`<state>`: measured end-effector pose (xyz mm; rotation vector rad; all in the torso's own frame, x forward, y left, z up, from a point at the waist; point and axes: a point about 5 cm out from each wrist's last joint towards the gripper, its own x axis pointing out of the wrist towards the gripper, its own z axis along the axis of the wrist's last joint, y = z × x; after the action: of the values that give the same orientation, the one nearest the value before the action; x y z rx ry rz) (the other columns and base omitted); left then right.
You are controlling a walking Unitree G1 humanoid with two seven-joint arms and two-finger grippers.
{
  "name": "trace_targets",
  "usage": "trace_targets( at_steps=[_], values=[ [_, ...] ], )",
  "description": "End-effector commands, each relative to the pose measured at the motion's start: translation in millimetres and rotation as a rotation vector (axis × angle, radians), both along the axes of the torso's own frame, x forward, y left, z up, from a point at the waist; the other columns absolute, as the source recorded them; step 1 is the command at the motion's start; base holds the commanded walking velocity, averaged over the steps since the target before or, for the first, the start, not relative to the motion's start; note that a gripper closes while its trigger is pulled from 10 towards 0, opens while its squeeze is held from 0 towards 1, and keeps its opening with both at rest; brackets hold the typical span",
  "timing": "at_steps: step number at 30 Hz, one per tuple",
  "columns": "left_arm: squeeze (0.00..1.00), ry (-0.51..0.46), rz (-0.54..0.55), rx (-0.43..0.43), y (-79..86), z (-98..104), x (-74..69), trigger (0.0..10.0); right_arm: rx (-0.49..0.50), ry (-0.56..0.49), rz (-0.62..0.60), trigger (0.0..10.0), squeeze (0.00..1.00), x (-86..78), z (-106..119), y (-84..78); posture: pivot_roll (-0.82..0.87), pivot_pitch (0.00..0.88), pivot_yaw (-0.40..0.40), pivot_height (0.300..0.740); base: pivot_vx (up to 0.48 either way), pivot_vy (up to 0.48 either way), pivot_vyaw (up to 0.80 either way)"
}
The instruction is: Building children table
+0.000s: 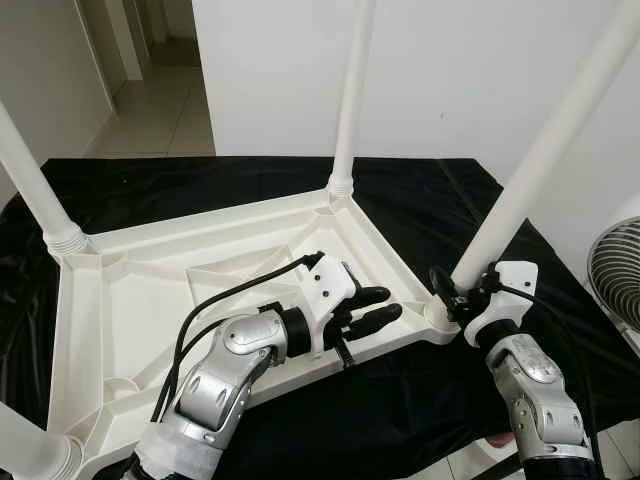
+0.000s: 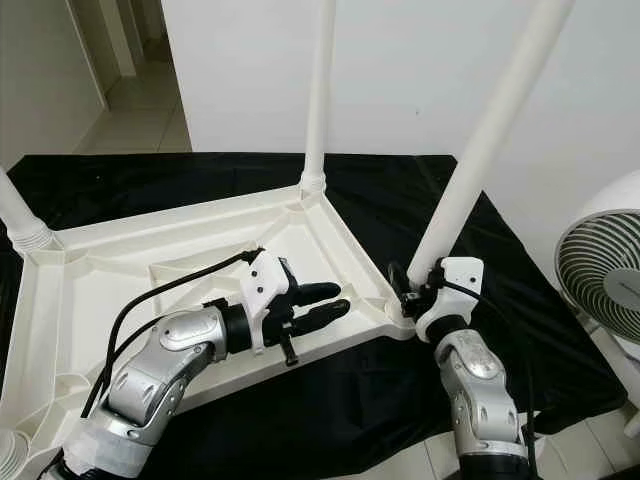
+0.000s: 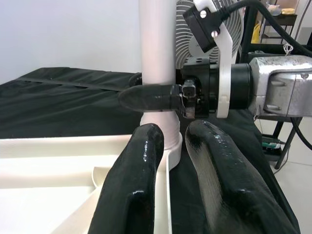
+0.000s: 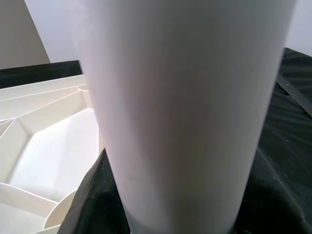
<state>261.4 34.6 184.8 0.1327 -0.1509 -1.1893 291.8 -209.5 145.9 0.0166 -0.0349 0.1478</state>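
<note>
**Children's table nearly assembled: last corner leg being seated**

Nearest the robot, at the near left corner, the top of one leg [image 1: 35,452] is seen already standing in its socket. The white plastic tabletop [image 1: 120,300] is laid upside down on a black cloth [image 1: 420,390], its ribbed underside facing up.

Just beyond, the left hand [image 1: 375,307] is held low over the tabletop's near right edge, its two black fingers [image 3: 141,180] a little apart and closed on nothing, pointed towards the near right corner. It appears to be used for steadying or simply kept ready; contact with the plastic cannot be confirmed.

At that near right corner, the fourth leg [image 1: 540,160] is seen rising upright from its socket, and the right hand [image 1: 452,293] is clamped round it just above the socket. In the left wrist view one black finger is seen laid across the leg's base. Whether this leg is fully screwed home cannot be told.

Farther back, the left rear leg [image 1: 35,190] and the far corner leg [image 1: 352,90] are seen fitted in their sockets.

To the right, a fan [image 2: 605,270] is seen beside the cloth.

Judged from this, three legs are done, the fourth is in hand, and turning the table upright is left.
</note>
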Motion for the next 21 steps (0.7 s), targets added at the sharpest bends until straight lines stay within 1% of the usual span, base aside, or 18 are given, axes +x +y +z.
trace_targets(
  at_steps=[1, 6, 10, 11, 13, 14, 15, 17, 18, 20, 21],
  values=[
    [0.00, 0.009, 0.039, -0.006, -0.7, -0.9, -1.1, 10.0, 0.111, 0.185, -0.071, 10.0, 0.00, -4.3, -32.5, -11.7, 0.01, 0.036, 0.010, 0.740, 0.000, 0.000, 0.00],
    [0.00, 0.011, 0.040, -0.007, -0.5, -1.0, -1.2, 10.0, 0.111, 0.181, -0.070, 10.0, 0.00, -2.6, -30.4, -12.2, 0.01, 0.037, 0.009, 0.740, 0.000, 0.000, 0.00],
    [0.00, 0.011, 0.046, -0.008, 0.4, -0.5, -1.1, 10.0, 0.091, 0.154, -0.073, 10.0, 0.00, -3.1, -28.4, -8.4, 0.01, 0.045, 0.004, 0.740, 0.000, 0.000, 0.00],
    [0.00, 0.012, 0.050, -0.008, 0.6, -0.4, -1.1, 10.0, 0.085, 0.133, -0.097, 10.0, 0.00, -3.8, -28.0, -5.7, 0.01, 0.045, 0.004, 0.740, 0.000, 0.000, 0.00],
    [0.00, 0.012, 0.050, -0.008, 0.6, -0.4, -1.1, 10.0, 0.085, 0.133, -0.097, 10.0, 0.00, -3.8, -28.0, -5.7, 0.01, 0.045, 0.004, 0.740, 0.000, 0.000, 0.00],
    [0.00, 0.012, 0.051, -0.009, 0.7, -0.4, -1.1, 10.0, 0.083, 0.119, -0.115, 10.0, 0.00, -4.3, -27.7, -3.9, 0.01, 0.045, 0.004, 0.740, 0.000, 0.000, 0.00],
    [0.00, 0.013, 0.054, -0.010, 0.6, -0.4, -1.1, 10.0, 0.075, 0.099, -0.173, 10.0, 0.00, -4.5, -27.8, -1.0, 0.02, 0.051, -0.001, 0.740, 0.000, 0.000, 0.00],
    [0.00, 0.013, 0.054, -0.010, 0.6, -0.4, -1.1, 10.0, 0.075, 0.099, -0.173, 10.0, 0.00, -4.5, -27.8, -1.0, 0.02, 0.051, -0.001, 0.740, 0.000, 0.000, 0.00],
    [0.00, 0.013, 0.055, -0.011, 0.6, -0.4, -1.0, 10.0, 0.070, 0.086, -0.214, 10.0, 0.00, -4.7, -27.8, 0.9, 0.02, 0.051, -0.001, 0.740, 0.000, 0.000, 0.00],
    [0.00, 0.013, 0.055, -0.011, 0.6, -0.4, -1.0, 10.0, 0.070, 0.086, -0.214, 10.0, 0.00, -4.7, -27.8, 0.9, 0.02, 0.051, -0.001, 0.740, 0.000, 0.000, 0.00],
    [0.00, 0.015, 0.057, -0.012, 0.6, -0.4, -1.0, 10.0, 0.084, 0.080, -0.257, 10.0, 0.00, -4.5, -28.3, 3.4, 0.02, 0.052, -0.002, 0.740, 0.000, 0.000, 0.00]
  ],
)
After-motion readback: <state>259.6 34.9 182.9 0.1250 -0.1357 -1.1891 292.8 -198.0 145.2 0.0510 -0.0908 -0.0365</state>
